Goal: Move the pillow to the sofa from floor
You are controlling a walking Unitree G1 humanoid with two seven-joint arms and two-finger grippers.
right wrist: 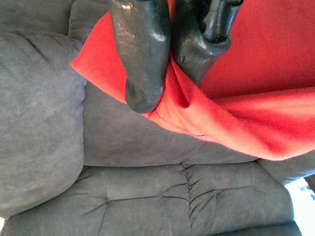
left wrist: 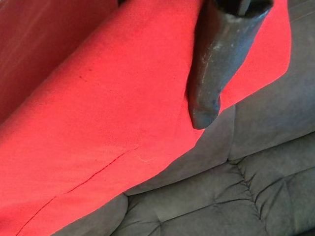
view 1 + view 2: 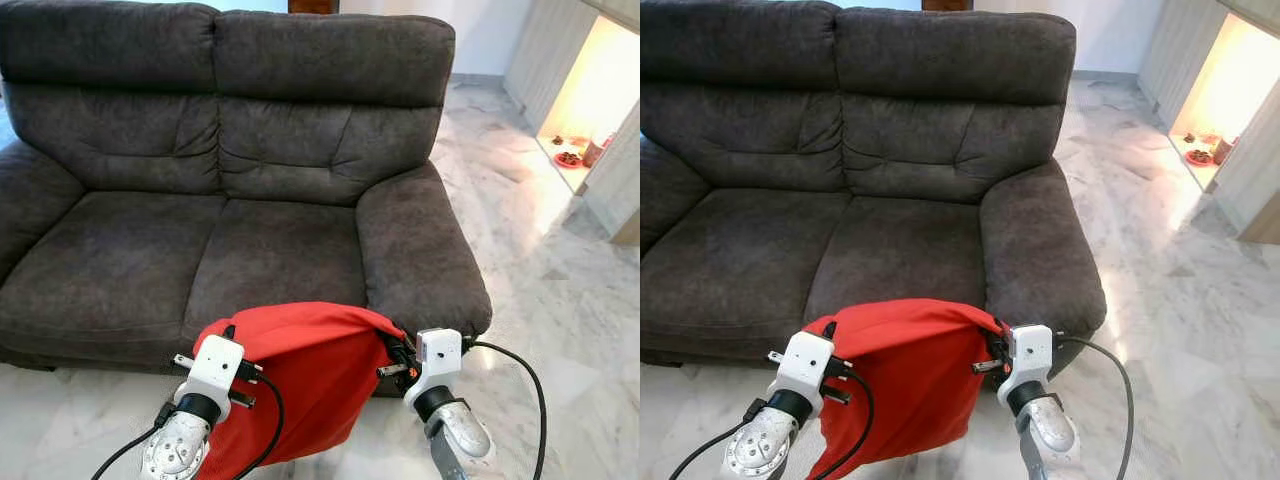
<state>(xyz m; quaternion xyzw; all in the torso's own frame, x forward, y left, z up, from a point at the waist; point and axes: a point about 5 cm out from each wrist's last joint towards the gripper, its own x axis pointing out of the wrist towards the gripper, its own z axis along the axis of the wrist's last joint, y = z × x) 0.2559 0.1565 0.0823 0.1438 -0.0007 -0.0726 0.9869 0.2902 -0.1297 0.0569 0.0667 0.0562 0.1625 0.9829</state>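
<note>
A red pillow (image 3: 310, 375) hangs in the air just in front of the dark grey sofa (image 3: 150, 270), level with the front edge of its right seat cushion. My left gripper (image 3: 228, 333) is shut on the pillow's upper left corner. In the left wrist view one black finger (image 2: 209, 73) lies across the red cloth (image 2: 98, 113); the other finger is hidden behind it. My right gripper (image 3: 396, 348) is shut on the upper right corner, and its two fingers (image 1: 142, 59) pinch a fold of the fabric (image 1: 236, 113). Both seat cushions are bare.
The sofa's right armrest (image 3: 415, 250) bulges out close to my right gripper. Pale marble floor (image 3: 540, 280) stretches to the right. A lit low alcove (image 3: 585, 110) with small red items stands at the far right. Black cables (image 3: 535, 400) loop from both wrists.
</note>
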